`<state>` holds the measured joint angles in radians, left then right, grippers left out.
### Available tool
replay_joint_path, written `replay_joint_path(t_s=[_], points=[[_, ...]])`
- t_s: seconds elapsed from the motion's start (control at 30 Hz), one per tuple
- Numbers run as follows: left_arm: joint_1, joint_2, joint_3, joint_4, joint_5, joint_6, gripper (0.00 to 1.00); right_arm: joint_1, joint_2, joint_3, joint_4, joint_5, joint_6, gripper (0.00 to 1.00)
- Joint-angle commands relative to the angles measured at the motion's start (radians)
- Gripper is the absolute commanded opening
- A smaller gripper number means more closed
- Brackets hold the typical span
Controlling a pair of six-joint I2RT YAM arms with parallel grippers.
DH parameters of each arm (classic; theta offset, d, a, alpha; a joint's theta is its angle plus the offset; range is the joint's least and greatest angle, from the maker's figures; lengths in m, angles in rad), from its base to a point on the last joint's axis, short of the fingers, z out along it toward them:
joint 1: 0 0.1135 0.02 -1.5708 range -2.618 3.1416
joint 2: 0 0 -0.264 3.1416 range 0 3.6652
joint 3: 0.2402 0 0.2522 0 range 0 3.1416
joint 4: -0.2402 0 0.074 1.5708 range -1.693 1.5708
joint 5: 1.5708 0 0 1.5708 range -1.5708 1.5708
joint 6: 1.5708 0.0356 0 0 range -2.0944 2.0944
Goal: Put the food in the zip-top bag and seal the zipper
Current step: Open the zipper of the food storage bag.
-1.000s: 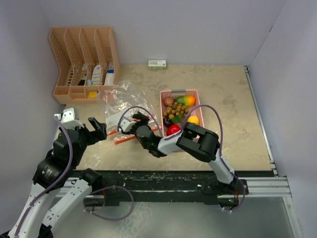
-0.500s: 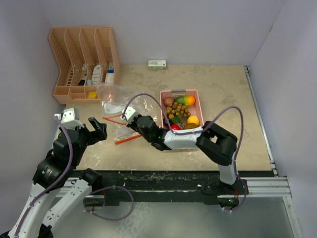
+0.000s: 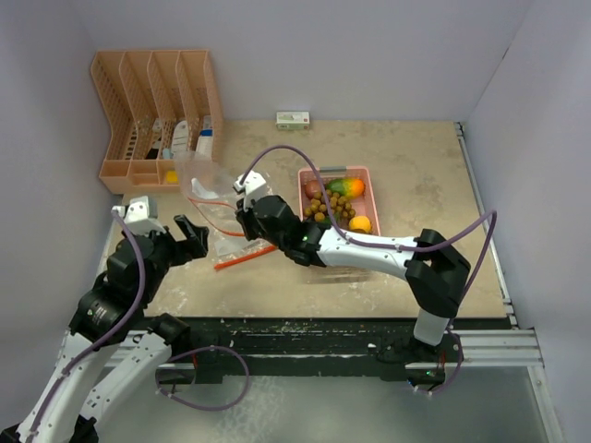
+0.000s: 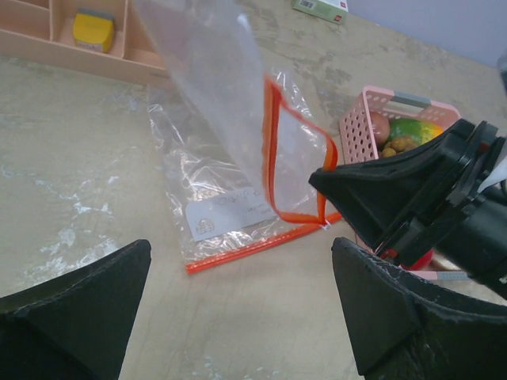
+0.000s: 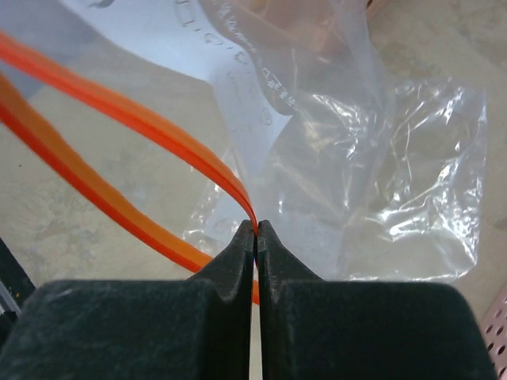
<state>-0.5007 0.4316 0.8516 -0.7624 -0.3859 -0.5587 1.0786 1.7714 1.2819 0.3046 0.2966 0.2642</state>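
The upper zipper lip (image 5: 150, 131) of the zip-top bag (image 4: 230, 150) is pinched by the right gripper (image 5: 255, 226) just left of the pink basket (image 3: 305, 192), where the toy fruits (image 3: 334, 205) are kept. The left gripper (image 3: 191, 238), spread wide farther left, is judged farther from the lower zipper strip (image 4: 253, 245)

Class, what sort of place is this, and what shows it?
Probably a robot lab test cell: white walls box in a table, a left arm and right arm are bolted at its near edge, and toy fruit fills a pink basket.
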Motion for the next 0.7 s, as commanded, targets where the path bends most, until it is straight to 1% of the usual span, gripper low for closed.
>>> replay_joint_path(t_s=[0.0,0.2,0.3,0.4,0.47,0.67], points=[[-0.006,0.062,-0.013,0.143,0.039,-0.005,0.98,-0.003,-0.034,0.054,-0.080,0.010,0.113,0.00],[-0.006,0.134,-0.076,0.253,0.023,-0.032,0.94,-0.004,-0.048,0.088,-0.102,0.000,0.159,0.00],[-0.006,0.149,-0.139,0.335,0.018,-0.064,0.92,-0.004,-0.060,0.121,-0.133,-0.021,0.184,0.00],[-0.006,0.166,-0.171,0.411,0.025,-0.081,0.90,-0.004,-0.072,0.143,-0.163,-0.015,0.204,0.00],[-0.006,0.186,-0.179,0.438,0.032,-0.085,0.88,-0.004,-0.077,0.152,-0.183,-0.019,0.211,0.00],[-0.006,0.219,-0.208,0.481,0.019,-0.090,0.83,-0.004,-0.111,0.149,-0.207,-0.099,0.261,0.00]])
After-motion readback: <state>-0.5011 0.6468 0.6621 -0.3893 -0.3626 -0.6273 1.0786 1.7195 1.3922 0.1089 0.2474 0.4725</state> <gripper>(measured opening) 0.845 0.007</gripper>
